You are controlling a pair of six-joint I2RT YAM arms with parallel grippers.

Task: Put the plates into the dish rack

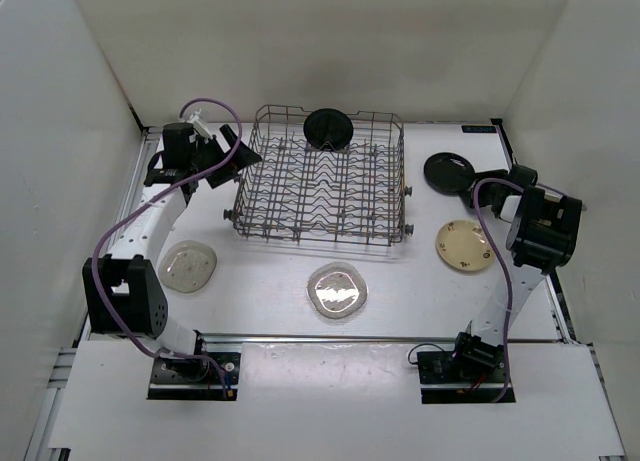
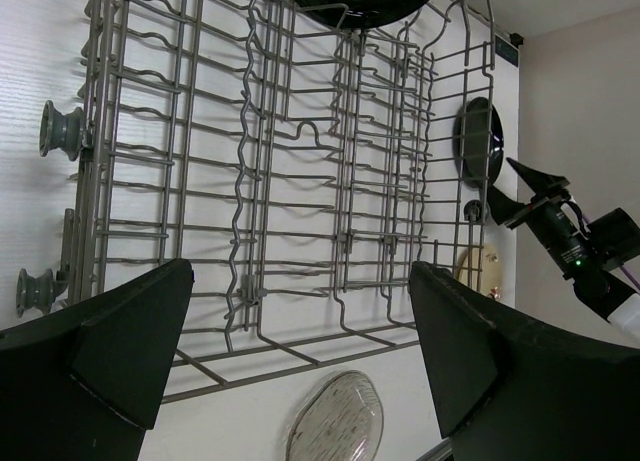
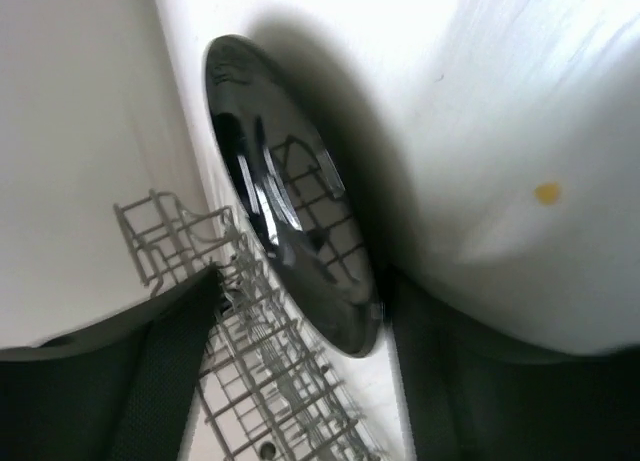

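The left pincer (image 1: 225, 153) is spread wide beside the left end of the dish rack (image 1: 245, 196); nothing is gripped. The right pincer (image 1: 497, 177) is closing on the rim of a black plate (image 1: 448, 168) right of the rack. A second plate (image 1: 328, 128) is seated at the rack's far edge.

White table (image 1: 260, 271) inside white walls (image 1: 420, 41), small dark label (image 1: 478, 129), perhaps a sticker, at its far right corner.
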